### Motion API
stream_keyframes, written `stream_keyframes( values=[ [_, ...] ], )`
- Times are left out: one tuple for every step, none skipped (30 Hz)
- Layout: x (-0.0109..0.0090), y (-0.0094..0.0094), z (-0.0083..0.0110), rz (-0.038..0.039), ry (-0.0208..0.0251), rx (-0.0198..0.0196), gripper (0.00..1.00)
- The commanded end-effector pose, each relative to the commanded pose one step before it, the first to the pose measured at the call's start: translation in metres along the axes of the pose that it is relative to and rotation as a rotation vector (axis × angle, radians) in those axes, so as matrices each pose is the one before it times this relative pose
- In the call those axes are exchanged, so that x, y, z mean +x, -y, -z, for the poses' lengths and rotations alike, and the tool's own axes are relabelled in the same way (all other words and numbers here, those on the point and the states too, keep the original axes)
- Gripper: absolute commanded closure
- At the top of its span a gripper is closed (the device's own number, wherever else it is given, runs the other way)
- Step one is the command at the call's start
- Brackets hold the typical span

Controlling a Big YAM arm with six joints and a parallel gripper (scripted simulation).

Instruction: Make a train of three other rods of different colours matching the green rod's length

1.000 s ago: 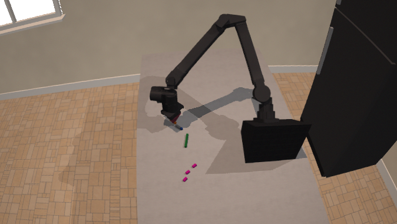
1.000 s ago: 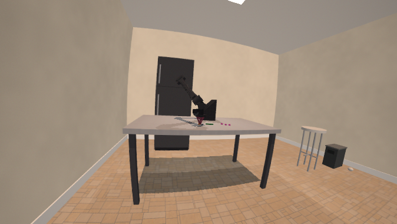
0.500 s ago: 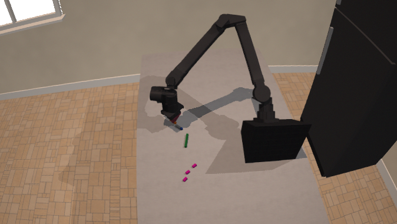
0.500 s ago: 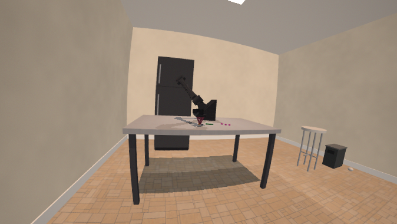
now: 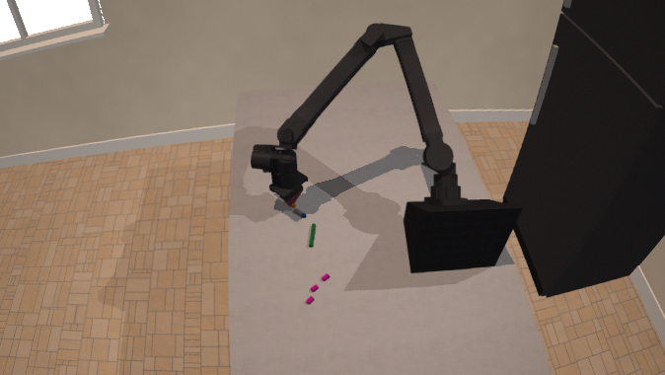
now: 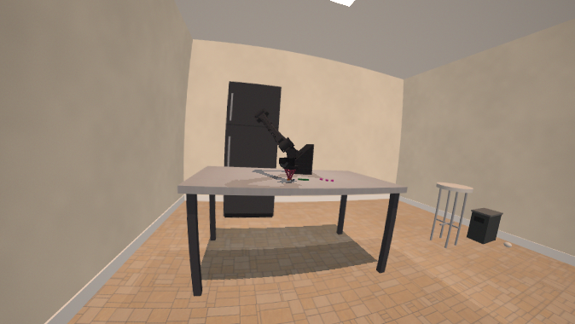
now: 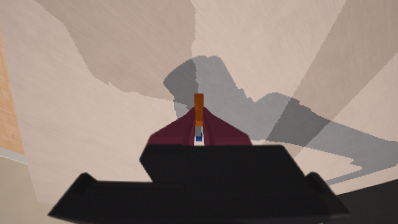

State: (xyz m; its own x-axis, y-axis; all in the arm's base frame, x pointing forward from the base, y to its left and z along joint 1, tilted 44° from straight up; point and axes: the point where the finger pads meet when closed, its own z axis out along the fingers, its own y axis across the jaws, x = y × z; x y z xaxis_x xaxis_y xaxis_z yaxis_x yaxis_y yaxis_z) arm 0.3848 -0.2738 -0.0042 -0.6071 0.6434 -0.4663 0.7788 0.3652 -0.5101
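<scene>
My gripper (image 5: 292, 201) is low over the table and shut on the orange rod (image 7: 199, 107), whose far end sticks out past the maroon fingertips in the wrist view. Behind it in the same line lie a short grey rod (image 7: 199, 131) and the blue rod (image 7: 199, 140); the blue one shows at the line's near end in the top view (image 5: 303, 215). I cannot tell whether the orange rod touches the table. The green rod (image 5: 312, 235) lies flat a little in front of this line, apart from it. The gripper also shows in the exterior view (image 6: 289, 176).
Three magenta rods (image 5: 325, 277) (image 5: 314, 288) (image 5: 310, 300) lie in a loose row nearer the front. The arm's black base box (image 5: 459, 237) stands on the right of the table. A black fridge (image 5: 592, 148) stands beyond it. The table's left edge is close to the gripper.
</scene>
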Motion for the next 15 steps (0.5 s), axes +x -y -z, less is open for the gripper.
stream_keyframes(
  values=[
    [-0.01272,-0.0124,0.00797,0.00928,0.026,-0.01977,0.96],
    [-0.00063,0.00096,-0.00199,-0.00577,0.00057,0.00032,0.96],
    [-0.00043,0.00171,-0.0022,-0.00525,-0.00106,0.00148,0.96],
    [-0.0001,0.00255,-0.00234,-0.0041,-0.00319,0.00292,0.96],
    [-0.00019,0.00293,-0.00258,-0.00481,-0.00346,0.00322,0.96],
    [0.0,0.0,0.0,0.0,0.0,0.0,0.96],
    [0.0,0.0,0.0,0.0,0.0,0.0,0.96],
    [-0.0012,0.00387,0.00113,-0.00234,-0.00179,0.00156,0.96],
    [0.00146,-0.00163,-0.00311,-0.0004,0.00035,-0.00029,0.96],
    [0.00337,-0.00086,-0.00345,0.00637,-0.00593,0.00334,0.96],
    [0.0012,0.00009,-0.00141,0.00181,-0.0017,0.00093,0.96],
    [0.00085,0.00024,-0.00107,0.0011,-0.00103,0.00058,0.96],
    [0.00074,0.00023,-0.001,0.00098,-0.00084,0.00064,0.96],
    [0.00069,0.00021,-0.00091,0.0009,-0.00079,0.00055,0.96],
    [-0.00163,0.00117,0.00131,-0.00394,0.00367,-0.00206,0.96]
  ],
)
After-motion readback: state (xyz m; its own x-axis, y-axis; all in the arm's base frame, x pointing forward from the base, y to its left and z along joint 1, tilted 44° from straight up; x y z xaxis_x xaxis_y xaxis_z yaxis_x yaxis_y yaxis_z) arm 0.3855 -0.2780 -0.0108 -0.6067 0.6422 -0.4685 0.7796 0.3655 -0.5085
